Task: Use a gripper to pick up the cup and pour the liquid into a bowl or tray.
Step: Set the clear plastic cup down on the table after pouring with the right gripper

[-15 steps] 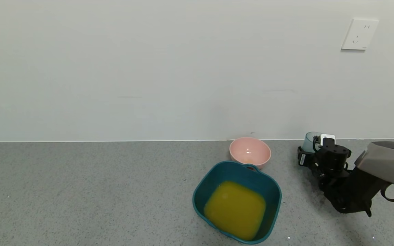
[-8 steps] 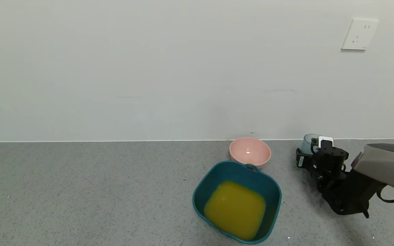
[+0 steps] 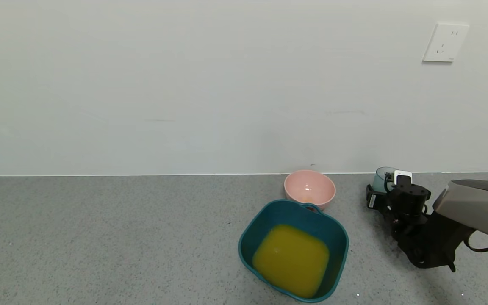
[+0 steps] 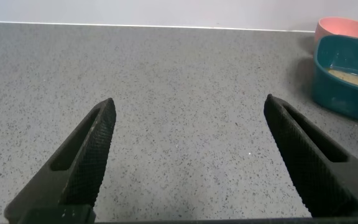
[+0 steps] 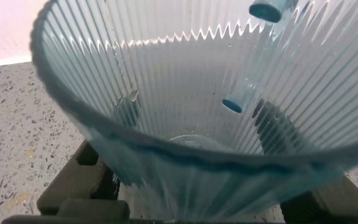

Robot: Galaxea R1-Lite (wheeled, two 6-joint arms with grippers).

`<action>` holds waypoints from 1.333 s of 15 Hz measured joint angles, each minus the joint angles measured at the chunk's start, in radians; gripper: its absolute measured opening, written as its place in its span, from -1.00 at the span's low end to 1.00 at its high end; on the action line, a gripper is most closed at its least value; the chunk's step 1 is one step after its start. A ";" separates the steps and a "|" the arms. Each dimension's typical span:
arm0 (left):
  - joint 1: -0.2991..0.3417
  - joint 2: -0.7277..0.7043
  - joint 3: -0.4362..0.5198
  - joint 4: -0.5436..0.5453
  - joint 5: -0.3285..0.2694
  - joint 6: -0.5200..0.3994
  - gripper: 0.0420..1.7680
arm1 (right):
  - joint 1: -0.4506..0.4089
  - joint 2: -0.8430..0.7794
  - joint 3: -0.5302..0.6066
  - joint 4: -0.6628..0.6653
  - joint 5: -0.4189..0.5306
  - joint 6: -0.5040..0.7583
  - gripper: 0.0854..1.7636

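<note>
Head view: right claw (image 3: 380,191) has sunk a bit lower at the desk's (image 3: 100,237) far right, clamped on the cup (image 3: 383,177); liquid (image 3: 290,259) sits in the teal tub (image 3: 250,232) (pour looks done). Left wrist: left claw (image 4: 188,158) gapes wide, holding nothing. Right wrist: cup (image 5: 197,118) empty; whether it touches the desk is hidden.

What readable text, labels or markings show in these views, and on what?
None readable.
Small white sticker on the right gripper: print too small to read.
Wall outlet: only socket slots, no lettering legible.
Cup, teal tub, pink bowl: no markings visible.
</note>
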 joint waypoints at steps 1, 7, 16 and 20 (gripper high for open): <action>0.000 0.000 0.000 0.000 0.000 0.000 0.94 | 0.001 0.002 0.000 0.000 -0.009 0.000 0.53; 0.000 0.000 0.000 0.000 0.000 0.000 0.94 | 0.007 0.011 -0.001 -0.009 -0.020 0.002 0.53; 0.000 0.000 0.000 0.000 0.000 0.000 0.94 | 0.003 0.012 0.007 -0.011 -0.016 0.000 0.80; 0.000 0.000 0.000 0.000 0.000 0.000 0.94 | -0.005 -0.010 0.026 0.004 0.001 0.002 0.86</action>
